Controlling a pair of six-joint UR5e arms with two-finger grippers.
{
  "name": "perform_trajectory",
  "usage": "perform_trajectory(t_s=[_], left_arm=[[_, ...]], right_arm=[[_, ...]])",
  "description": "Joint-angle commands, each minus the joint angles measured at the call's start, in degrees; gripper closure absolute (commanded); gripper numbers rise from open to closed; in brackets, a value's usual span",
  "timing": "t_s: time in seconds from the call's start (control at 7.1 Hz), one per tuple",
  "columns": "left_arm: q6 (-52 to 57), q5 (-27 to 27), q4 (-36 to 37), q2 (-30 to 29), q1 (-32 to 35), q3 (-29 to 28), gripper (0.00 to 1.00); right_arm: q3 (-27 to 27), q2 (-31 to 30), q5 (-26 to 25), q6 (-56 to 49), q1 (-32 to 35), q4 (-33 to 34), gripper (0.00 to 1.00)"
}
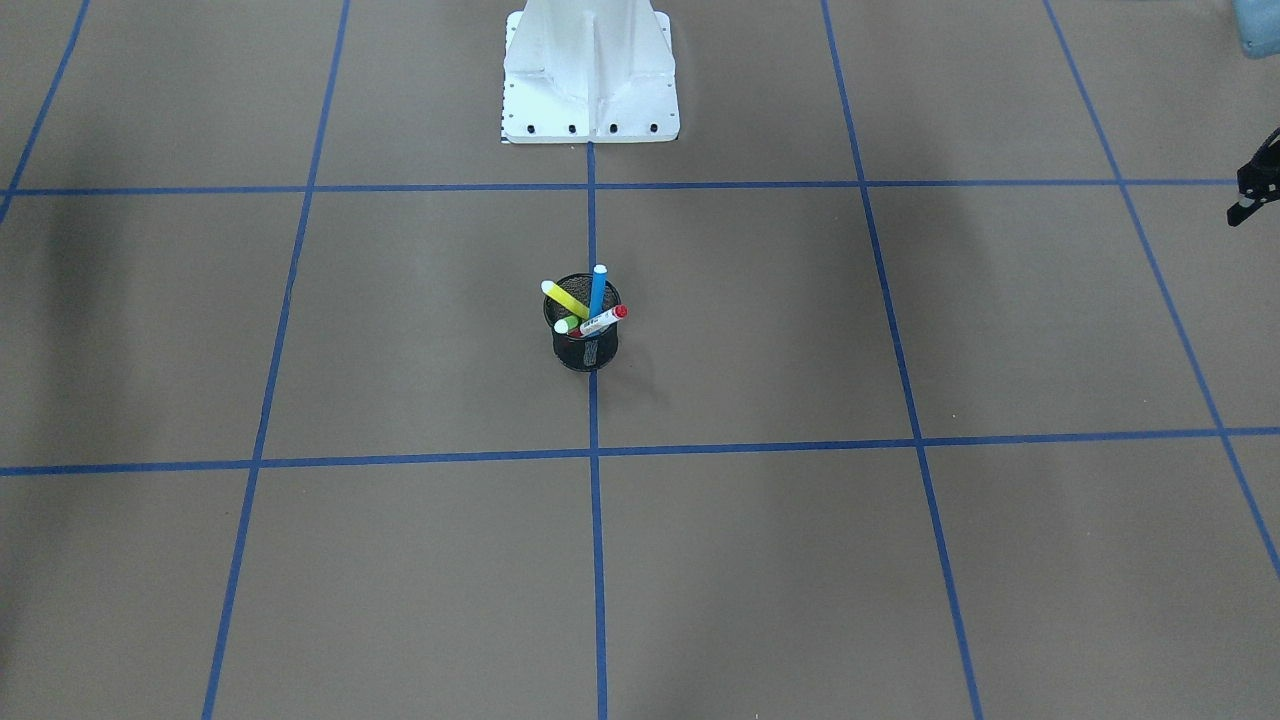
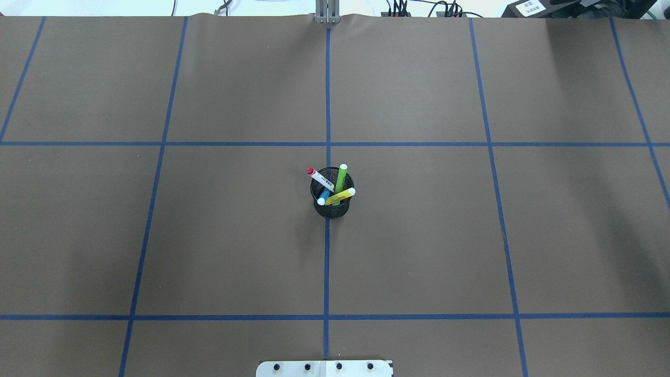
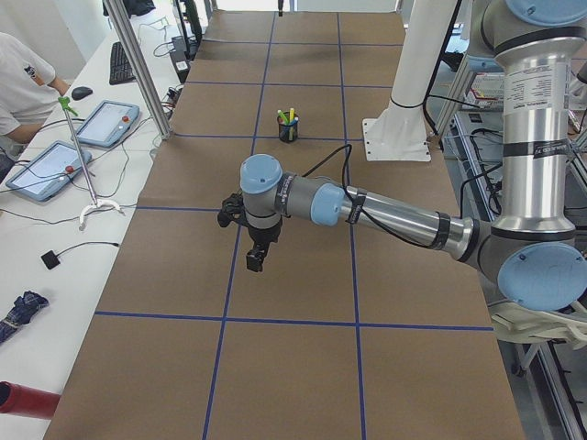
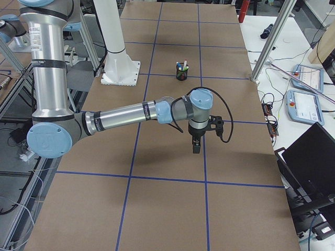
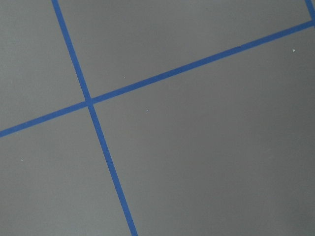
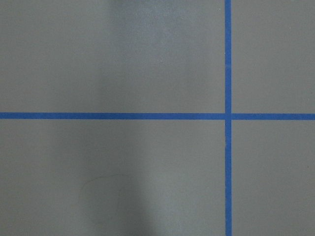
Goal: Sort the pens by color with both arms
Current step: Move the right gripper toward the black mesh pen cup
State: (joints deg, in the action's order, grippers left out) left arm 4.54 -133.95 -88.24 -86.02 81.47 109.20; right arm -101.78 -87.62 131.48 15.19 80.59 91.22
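Four pens stand in a black mesh cup (image 2: 331,205) at the table's middle: blue (image 2: 324,198), white with red ends (image 2: 320,179), light green (image 2: 341,178) and yellow (image 2: 340,197). The front view shows the same cup (image 1: 586,345) with the blue pen (image 1: 598,290) and the yellow pen (image 1: 565,299). My left gripper (image 3: 255,259) hangs pointing down over the table, far from the cup (image 3: 288,130) toward my left end. My right gripper (image 4: 196,146) hangs pointing down far toward my right end. I cannot tell whether either is open or shut. Both wrist views show only paper.
Brown paper with blue tape grid lines (image 2: 327,262) covers the table. The white pedestal base (image 1: 590,70) stands behind the cup. A black piece of the left arm's end (image 1: 1255,185) shows at the front view's right edge. An operator's desk with tablets (image 3: 55,156) lies beyond the table.
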Motion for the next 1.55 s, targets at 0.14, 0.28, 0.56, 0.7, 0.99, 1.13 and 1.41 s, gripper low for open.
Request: perform_trajectory(t_s=[0.14,0.28,0.56,0.7,0.99,1.13,1.41], left_arm=[[0.03,-0.35,0.00,-1.78,-0.08,-0.12,0.00],[0.12,-0.35,0.00,-1.35,0.18,0.48,0.00],[0.03,-3.65,0.00,-0.56,0.79,0.75,0.00],[-0.05,-4.99,0.00,-0.73,0.71,0.75,0.00],[-3.62,-5.09,0.00,-0.73,0.62,0.66,0.00],[-4.70,-5.27,0.35,-0.73,0.53,0.32,0.00],[-4.80,-10.09,0.09,-0.82,0.53,-2.49,0.00]], right_arm=[[1.76,3.50,0.09,0.98,0.00,0.62,0.00],[1.76,3.77,0.44,1.07,0.00,0.62,0.00],[1.59,3.68,1.66,1.07,0.00,0.80,0.00],[1.67,3.68,2.71,1.07,0.00,0.54,0.00],[0.63,2.98,4.30,0.98,0.00,0.19,0.00],[0.53,2.89,5.79,0.98,0.00,0.18,0.00],[-0.25,-0.07,11.30,0.98,0.00,-0.34,0.00]])
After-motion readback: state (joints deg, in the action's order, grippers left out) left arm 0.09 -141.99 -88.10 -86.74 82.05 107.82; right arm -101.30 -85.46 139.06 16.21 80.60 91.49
